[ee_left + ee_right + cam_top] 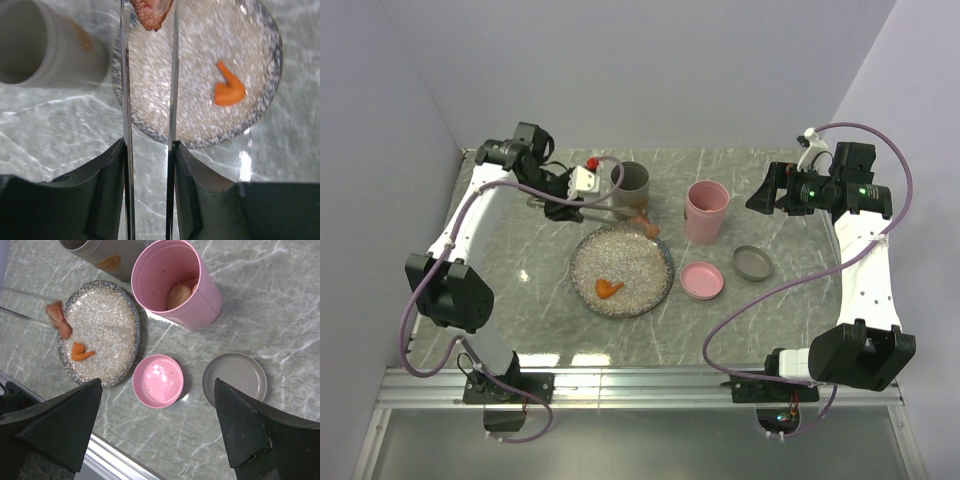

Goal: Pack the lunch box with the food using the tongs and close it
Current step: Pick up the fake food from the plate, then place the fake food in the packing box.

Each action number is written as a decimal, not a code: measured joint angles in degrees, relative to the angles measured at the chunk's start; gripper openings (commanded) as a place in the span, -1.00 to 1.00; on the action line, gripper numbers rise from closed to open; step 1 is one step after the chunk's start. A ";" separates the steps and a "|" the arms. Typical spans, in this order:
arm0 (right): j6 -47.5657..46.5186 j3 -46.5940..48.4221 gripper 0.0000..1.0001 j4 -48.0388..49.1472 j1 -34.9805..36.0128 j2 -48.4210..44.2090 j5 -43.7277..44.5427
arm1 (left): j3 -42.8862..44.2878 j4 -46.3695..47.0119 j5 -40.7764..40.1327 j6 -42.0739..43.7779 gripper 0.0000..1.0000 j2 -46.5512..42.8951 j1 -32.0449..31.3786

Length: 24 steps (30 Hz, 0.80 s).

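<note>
Left gripper (148,150) clenched on tongs (127,100), so reddish-brown food piece (150,12) hangs pinched over plate (267,75) for transfer | right gripper (155,412) released, idle.

A pale egg (179,296) sits inside the pink cup (200,305); an orange chunk (80,352) lies on the speckled plate (107,320), pink lid (159,381) nearby

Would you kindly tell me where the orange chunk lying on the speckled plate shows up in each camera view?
Top external: orange chunk, near centre, lower left of the speckled plate.
Left wrist: upper right, right of the tongs.
Right wrist: left side, lower left of the plate.
Shared landmark: the speckled plate.
</note>
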 measured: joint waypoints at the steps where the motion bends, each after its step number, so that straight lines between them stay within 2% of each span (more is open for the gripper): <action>1: 0.00 0.00 0.99 0.00 0.00 0.00 -0.02 | 1.68 -0.22 0.92 -1.20 -0.67 0.48 0.39; 6: 0.00 0.00 0.99 0.00 0.00 0.02 -0.02 | 7.98 1.88 5.53 -9.42 -0.67 2.43 1.68; 13: -0.02 0.00 0.99 0.00 0.00 0.02 0.00 | 8.31 11.32 6.03 -20.85 -0.68 2.89 3.39; 24: -0.02 0.00 0.99 0.00 0.00 0.02 0.00 | 8.37 17.11 4.11 -28.15 -0.69 9.05 5.70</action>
